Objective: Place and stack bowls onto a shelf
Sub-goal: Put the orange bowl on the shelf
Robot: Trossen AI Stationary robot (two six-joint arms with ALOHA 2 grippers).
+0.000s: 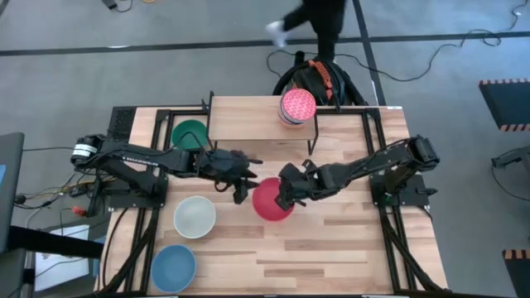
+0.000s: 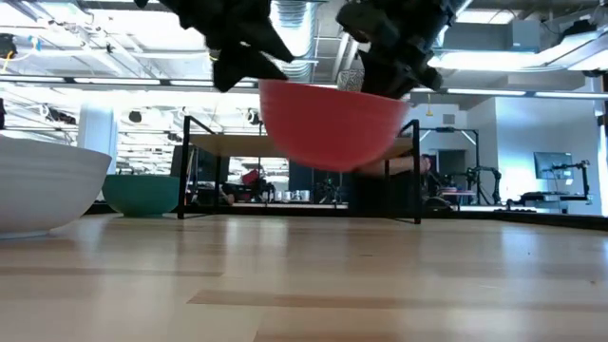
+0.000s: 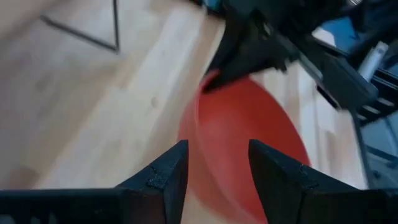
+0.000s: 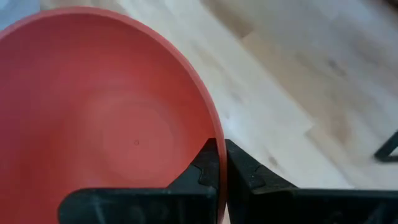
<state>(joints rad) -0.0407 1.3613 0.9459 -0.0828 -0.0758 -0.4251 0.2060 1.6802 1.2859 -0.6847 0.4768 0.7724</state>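
Observation:
A red bowl (image 1: 272, 200) hangs above the table's middle, held by my right gripper (image 1: 286, 195). It also shows in the low view (image 2: 328, 123). My left gripper (image 1: 242, 190) is open just left of the bowl. In the left wrist view its fingers (image 3: 214, 168) stand on either side of the bowl's rim (image 3: 194, 134), with no touch that I can see. A pink speckled bowl (image 1: 297, 106) sits on the shelf (image 1: 248, 116) at the far edge. A green bowl (image 1: 190, 134), a cream-white bowl (image 1: 195, 216) and a blue bowl (image 1: 173, 266) rest on the table at the left. My right gripper pinches the red bowl's rim (image 4: 209, 124) on the bowl's right side, one finger inside the bowl and one outside. The fingers come from the table's right, slanting down. The bowl is lifted clear of the table (image 2: 328, 152), mouth up and nearly level.
The shelf's black legs (image 2: 416, 171) stand behind the raised bowl. A person (image 1: 319, 21) walks beyond the far edge, and a dark bag (image 1: 319, 76) lies there. Bare wood (image 1: 331, 248) stretches across the near right of the table.

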